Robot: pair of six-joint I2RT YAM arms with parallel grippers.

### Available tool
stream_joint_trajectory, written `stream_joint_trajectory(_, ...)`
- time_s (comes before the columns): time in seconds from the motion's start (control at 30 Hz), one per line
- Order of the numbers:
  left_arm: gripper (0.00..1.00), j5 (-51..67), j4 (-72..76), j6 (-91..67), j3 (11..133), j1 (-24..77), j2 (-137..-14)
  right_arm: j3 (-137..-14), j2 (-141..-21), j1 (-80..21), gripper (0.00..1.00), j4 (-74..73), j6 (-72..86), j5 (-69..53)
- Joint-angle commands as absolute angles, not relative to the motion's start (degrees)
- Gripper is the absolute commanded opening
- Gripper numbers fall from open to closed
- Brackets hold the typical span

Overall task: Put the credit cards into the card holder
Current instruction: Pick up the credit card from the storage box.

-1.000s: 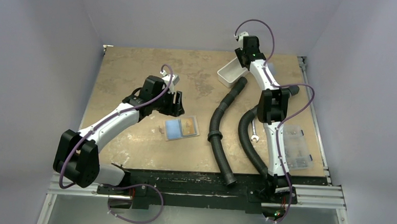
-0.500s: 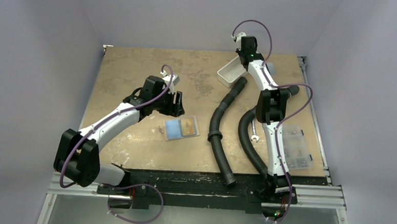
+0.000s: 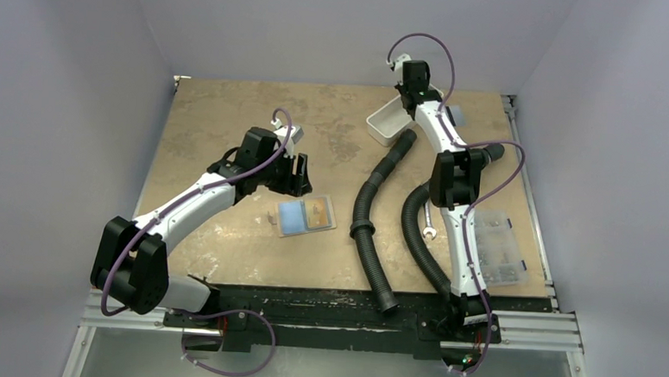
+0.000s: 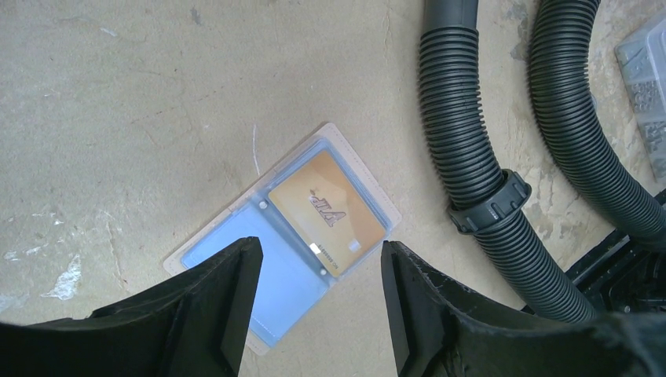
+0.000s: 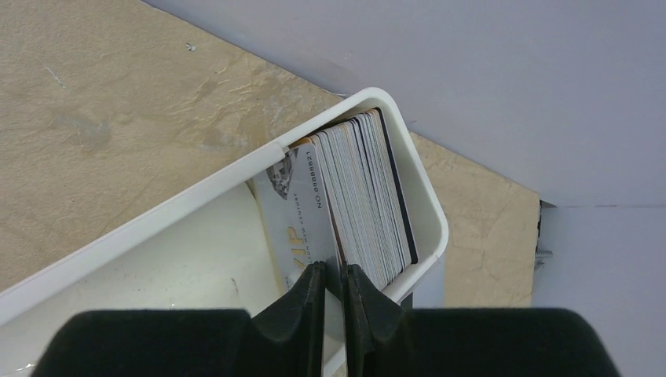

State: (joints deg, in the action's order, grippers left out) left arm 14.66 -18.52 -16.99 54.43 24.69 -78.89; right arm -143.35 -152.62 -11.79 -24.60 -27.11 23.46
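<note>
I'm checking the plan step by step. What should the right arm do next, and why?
Probably lift the right gripper straight up, drawing the card out of the white tray. The gripper looks shut on that card from the stack, and the card holder lies open below the open left gripper.

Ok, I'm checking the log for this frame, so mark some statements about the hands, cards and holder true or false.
The open tan card holder lies flat with an orange-tan plastic card in one pocket. True.
The left hand is shut on that holder. False: it is open above it, holding nothing.
The right hand pinches a thin plastic card at the upright stack in the white rectangular tray. True.
The black corrugated hoses lie on the holder. False: they lie beside it, apart.
</note>
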Motion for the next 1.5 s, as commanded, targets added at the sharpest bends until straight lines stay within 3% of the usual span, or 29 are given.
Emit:
stream_joint_trajectory(0.0,0.62,15.73,-16.26,-17.49,53.79,24.08,-79.01,-142.74,-146.77,-11.91,0.16,-22.21,-27.28,24.11)
stream_joint_trajectory(0.17,0.62,15.95,-16.17,-17.55,53.83,24.08,-78.98,-141.13,-145.46,-12.21,0.05,-23.48,-26.58,22.6)
stream_joint_trajectory(0.6,0.62,16.26,-16.17,-17.62,53.63,24.04,-78.81,-138.29,-142.76,-12.21,0.09,-22.18,-26.29,20.89)
stream_joint_trajectory(0.93,0.62,16.09,-16.17,-17.69,53.53,24.08,-78.75,-141.37,-144.75,-12.21,0.05,-22.25,-26.77,22.07)
stream_joint_trajectory(0.97,0.62,16.11,-16.11,-17.69,53.55,24.08,-78.77,-141.69,-144.71,-12.17,0.01,-22.68,-26.25,21.9)
stream_joint_trajectory(1.47,0.62,16.74,-15.74,-17.89,53.35,23.99,-79.17,-140.66,-139.31,-13.53,0.0,-28.03,-4.71,25.48)
